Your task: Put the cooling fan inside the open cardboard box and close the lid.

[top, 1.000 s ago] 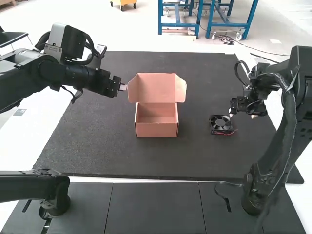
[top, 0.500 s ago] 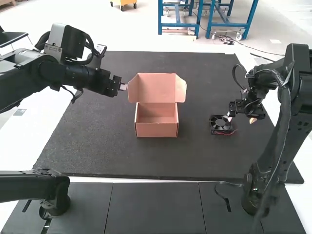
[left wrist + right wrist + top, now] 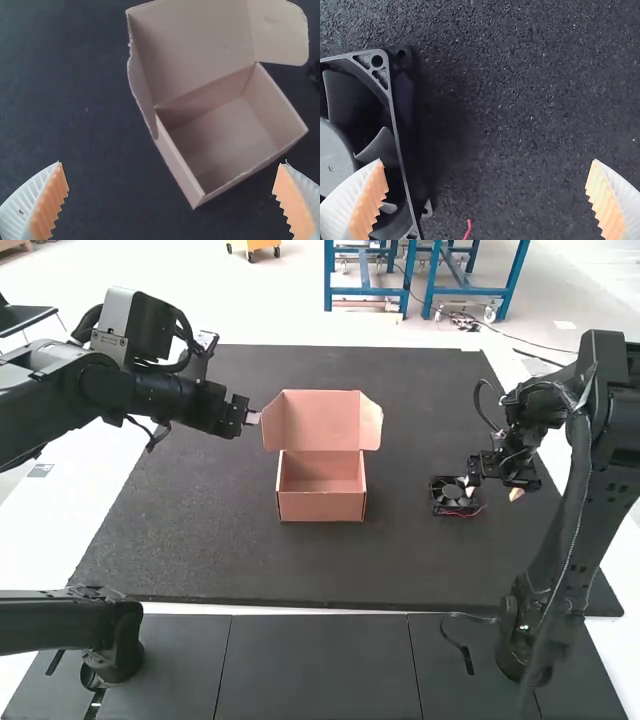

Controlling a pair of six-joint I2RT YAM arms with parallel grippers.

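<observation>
The open cardboard box stands mid-mat, its lid upright at the back. In the left wrist view the box shows an empty inside. My left gripper hangs open beside the lid's left edge; its orange pads are spread wide. The black cooling fan lies flat on the mat to the right of the box, with a red wire at its near side. My right gripper is open and low over the fan's right edge. One finger overlaps the fan, the other is over bare mat.
A black rubber mat covers the table, with white table surface around it. Open mat lies between the box and the fan and in front of both. The right arm's column rises at the near right.
My right gripper has come down and slightly nearer, closer to the fan's right edge. The left arm, box and fan have not moved.
</observation>
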